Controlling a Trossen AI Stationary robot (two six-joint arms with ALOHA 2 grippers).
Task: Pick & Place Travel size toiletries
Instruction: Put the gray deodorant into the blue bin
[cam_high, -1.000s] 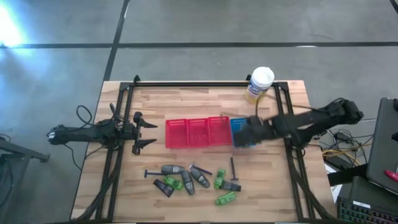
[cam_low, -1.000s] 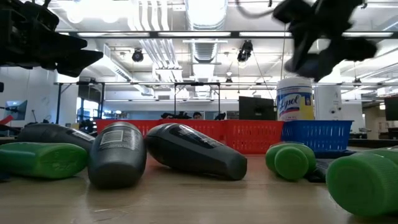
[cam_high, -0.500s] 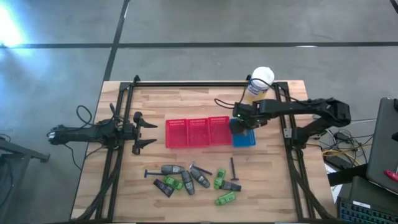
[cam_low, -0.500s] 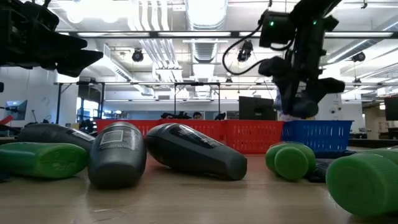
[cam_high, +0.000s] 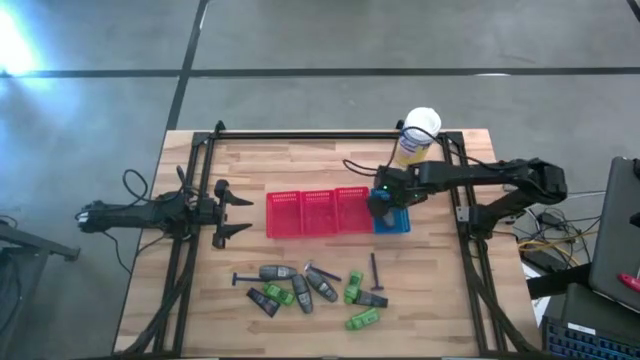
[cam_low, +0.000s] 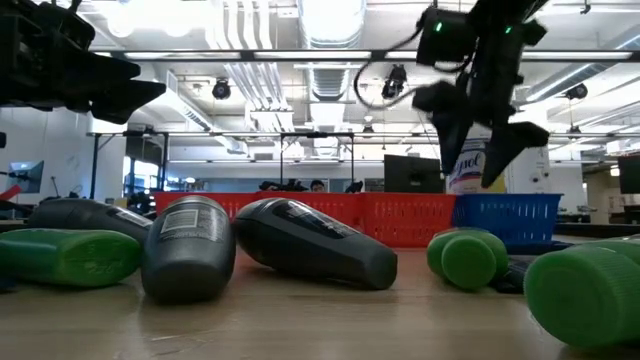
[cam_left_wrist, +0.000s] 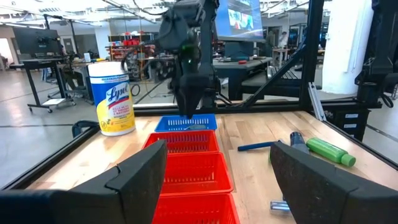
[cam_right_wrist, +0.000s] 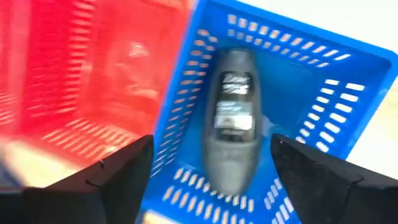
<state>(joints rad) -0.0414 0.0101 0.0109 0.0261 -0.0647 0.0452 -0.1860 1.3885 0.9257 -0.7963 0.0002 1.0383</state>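
Observation:
The travel size toiletries lie in a loose cluster (cam_high: 312, 287) near the table's near edge: grey oval bottles, green tubes, black tubes and thin dark razors. In the low view, grey bottles (cam_low: 188, 250) and green tubes (cam_low: 465, 258) lie on their sides. One grey bottle (cam_right_wrist: 231, 134) lies flat on the floor of the blue basket (cam_right_wrist: 348, 106). My right gripper (cam_right_wrist: 211, 140) hangs open above that basket (cam_high: 398, 220), its fingers (cam_low: 470, 172) spread and clear of the bottle. My left gripper (cam_high: 238, 212) waits open at the table's left side.
A row of red mesh baskets (cam_high: 318, 212) stands just left of the blue basket. The white-and-yellow canister (cam_high: 416, 135) stands upright near the far edge, behind the right arm. A black frame (cam_high: 300, 137) runs around the table. Bare wood lies between the baskets and the toiletries.
My right arm swung in over the blue basket and steadied there with something grey between its fingers. Since then the fingers have opened, and the grey bottle now lies in the basket. The left arm has kept still.

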